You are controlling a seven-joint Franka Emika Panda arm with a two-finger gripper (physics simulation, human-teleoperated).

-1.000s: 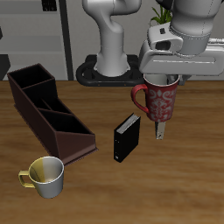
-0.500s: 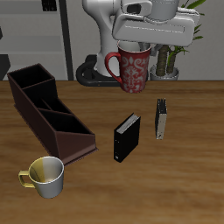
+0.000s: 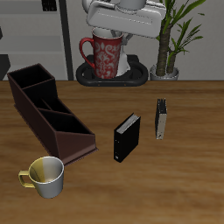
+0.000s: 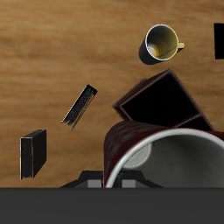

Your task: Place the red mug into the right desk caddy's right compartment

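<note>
— Where is the mug?

— My gripper (image 3: 112, 35) clamps the dark red, pale-speckled mug (image 3: 104, 59) by its rim, upright, high above the table's back.

— And the caddy?

— The long dark brown wedge-shaped desk caddy (image 3: 47, 113) sits on the wooden table (image 3: 175, 184), well apart, with a yellow-and-cream mug (image 3: 45, 175) near its front end.

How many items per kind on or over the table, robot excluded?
Mugs: 2, red mug held in the gripper, yellow-and-cream mug
Desk caddies: 1, right desk caddy
Black boxes: 1
Thin dark books: 1
Total: 5
</note>
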